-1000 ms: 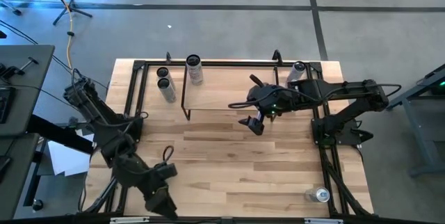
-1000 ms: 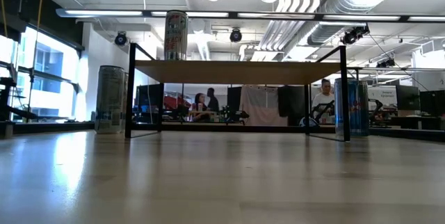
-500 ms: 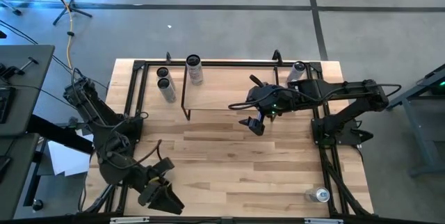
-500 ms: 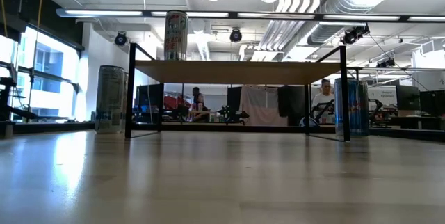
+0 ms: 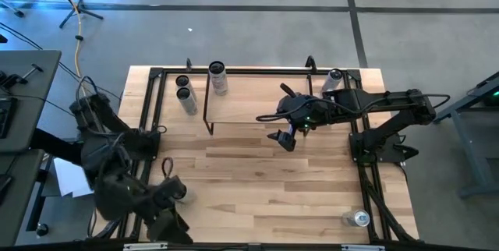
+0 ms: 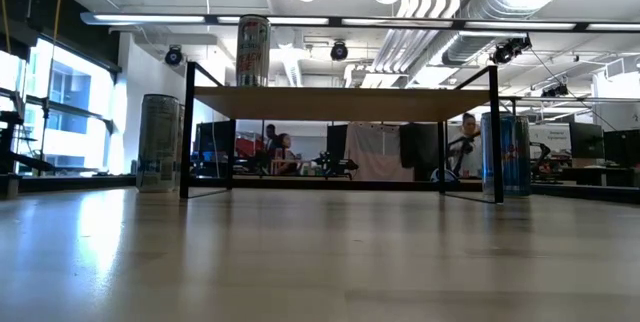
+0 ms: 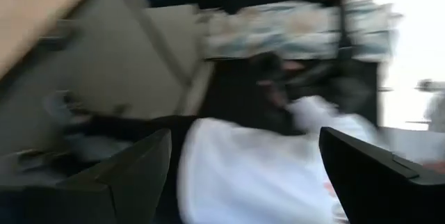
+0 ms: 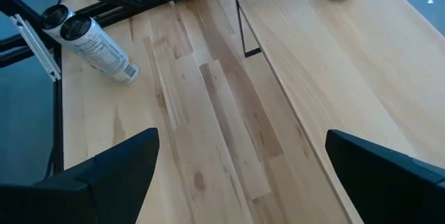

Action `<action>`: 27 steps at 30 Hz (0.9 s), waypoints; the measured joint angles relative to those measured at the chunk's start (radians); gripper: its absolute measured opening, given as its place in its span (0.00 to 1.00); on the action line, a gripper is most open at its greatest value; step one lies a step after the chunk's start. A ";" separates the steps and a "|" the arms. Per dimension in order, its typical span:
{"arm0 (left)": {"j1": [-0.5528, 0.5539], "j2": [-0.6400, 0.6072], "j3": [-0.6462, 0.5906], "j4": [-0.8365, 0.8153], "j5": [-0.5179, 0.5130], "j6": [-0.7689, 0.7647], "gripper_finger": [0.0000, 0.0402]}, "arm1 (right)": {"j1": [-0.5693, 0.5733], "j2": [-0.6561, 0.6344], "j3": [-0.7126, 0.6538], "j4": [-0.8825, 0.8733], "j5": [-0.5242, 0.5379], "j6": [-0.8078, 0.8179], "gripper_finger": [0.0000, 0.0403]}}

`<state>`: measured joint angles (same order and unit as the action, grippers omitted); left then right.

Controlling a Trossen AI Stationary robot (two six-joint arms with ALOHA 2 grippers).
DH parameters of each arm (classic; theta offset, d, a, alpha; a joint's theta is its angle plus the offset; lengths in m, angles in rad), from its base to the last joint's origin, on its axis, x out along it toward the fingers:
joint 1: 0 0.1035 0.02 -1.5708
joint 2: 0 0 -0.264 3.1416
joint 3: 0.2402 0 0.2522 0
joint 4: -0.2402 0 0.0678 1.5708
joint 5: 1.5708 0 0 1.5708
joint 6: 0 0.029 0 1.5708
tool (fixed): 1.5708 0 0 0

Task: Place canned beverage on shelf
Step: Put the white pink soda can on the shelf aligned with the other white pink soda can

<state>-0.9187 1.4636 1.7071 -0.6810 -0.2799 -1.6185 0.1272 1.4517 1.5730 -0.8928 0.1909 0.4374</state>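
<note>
On the shelf point(image 5: 253, 99), one can point(image 5: 218, 78) already stands upright near the end farthest from the right hand point(image 5: 282, 137); in the low view it rises above the light wood top. The right hand hovers over the near edge of the shelf, fingers spread and holding nothing. Beyond that end of the shelf two more cans point(image 5: 185, 95) stand on the table point(image 5: 265, 181), one just beside the other; a blue can point(image 5: 333, 80) stands on the table behind the right arm, and a further can point(image 5: 360, 218) stands well apart from that hand, at the table's front corner on the same side. The left hand point(image 5: 168, 204), fingers likewise spread and empty, sits at the table's front edge on the opposite side, its wrist view facing off the table. Judged from this layout, the task is partly done: one can is shelved, and five remain on the table, none yet grasped.
</note>
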 joint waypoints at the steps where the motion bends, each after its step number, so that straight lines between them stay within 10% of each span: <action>1: -0.002 0.029 0.060 -0.090 0.010 0.000 0.84 | 0.000 0.000 0.000 0.000 0.007 0.002 0.99; 12: -0.068 0.328 0.341 -0.910 0.272 0.067 0.84 | 0.000 0.000 0.000 0.013 0.050 0.034 0.99; 27: -0.111 0.340 0.319 -0.885 0.186 0.071 0.84 | 0.000 0.002 0.000 0.037 0.052 -0.012 0.99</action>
<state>-1.0301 1.8034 2.0262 -1.5657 -0.0937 -1.5479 0.1271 1.4532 1.5726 -0.8555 0.2430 0.4255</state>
